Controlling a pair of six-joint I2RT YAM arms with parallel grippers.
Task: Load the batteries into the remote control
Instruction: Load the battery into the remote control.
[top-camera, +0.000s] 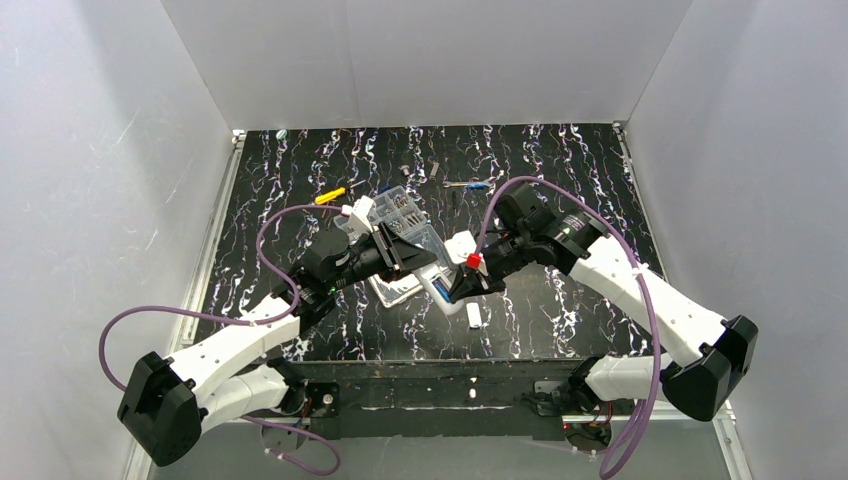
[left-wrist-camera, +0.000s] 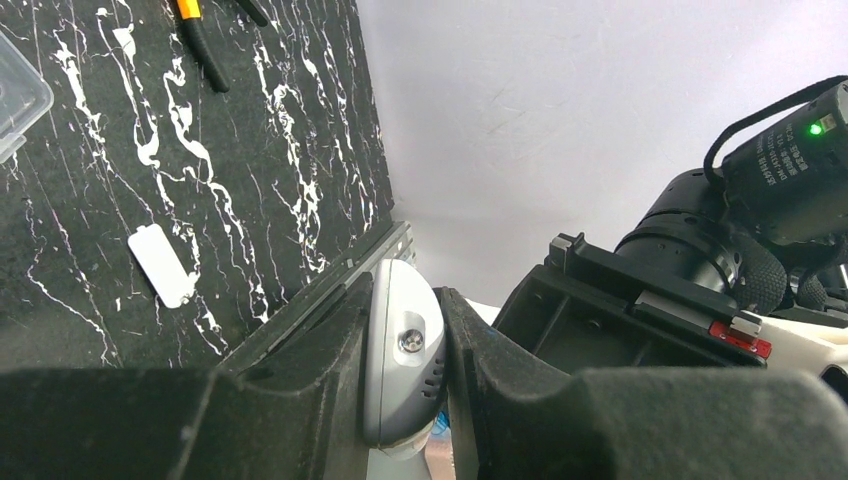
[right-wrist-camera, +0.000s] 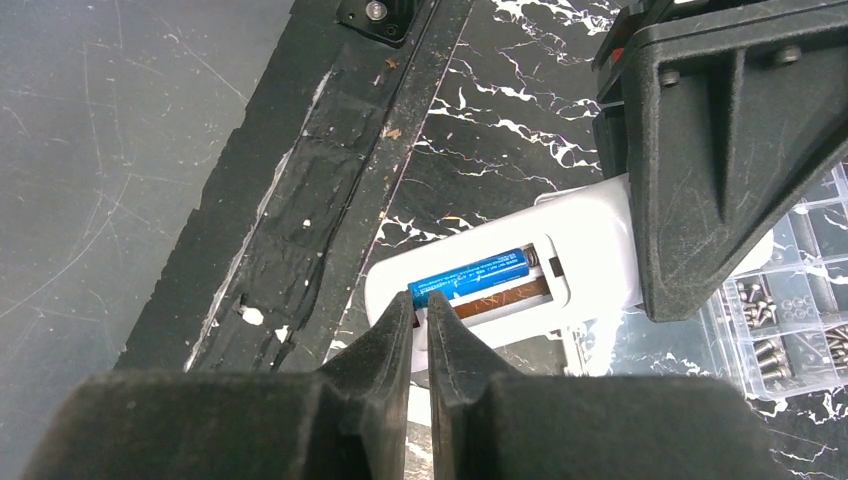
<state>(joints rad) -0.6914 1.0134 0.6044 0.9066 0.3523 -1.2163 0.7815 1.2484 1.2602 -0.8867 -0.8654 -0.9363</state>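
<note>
Over marbled table (right-wrist-camera: 500, 100), one battery (right-wrist-camera: 470, 277) lies in remote control (right-wrist-camera: 600, 235).

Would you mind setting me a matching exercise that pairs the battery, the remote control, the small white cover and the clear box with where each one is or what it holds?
Things:
1. blue battery
2. remote control
3. small white cover
4. clear compartment box

Places or states:
A. clamped in the left claw
B. holds screws
C. lying in the recess of the remote
D. lying flat on the table

Pairs: 1-C, 2-A, 3-D, 4-B.
</note>
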